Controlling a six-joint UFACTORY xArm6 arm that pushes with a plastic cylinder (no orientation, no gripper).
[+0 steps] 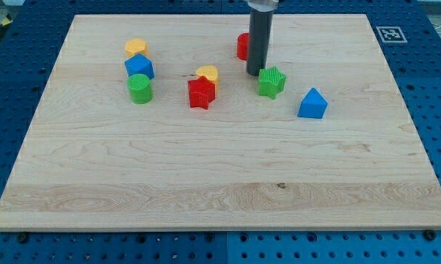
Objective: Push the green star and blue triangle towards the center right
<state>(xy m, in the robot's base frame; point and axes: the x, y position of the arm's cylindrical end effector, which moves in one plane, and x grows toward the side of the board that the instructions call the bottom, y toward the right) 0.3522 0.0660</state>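
tip: my tip (254, 72) was down on the board (205, 169), just left of and slightly above the green star, near touching; contact couldn't be confirmed.
hand state: no jaws on this rig, just a bare rod, so nothing apart, together or clamped.
green star: green star (272, 81) sat right of centre in the upper half of the board.
blue triangle: blue triangle (312, 103) sat below-right of the green star, apart from it, closer to the view's right.
red block behind rod: red block (243, 46) was partly hidden by the rod; shape unclear.
centre pair: red star (200, 93) touched the yellow block (208, 73) just above it.
left cluster: yellow block (136, 48), blue block (139, 67), green cylinder (140, 89) stacked in a tight column toward the view's left.
marker: fiducial tag (389, 34) was off the board's top-right corner.
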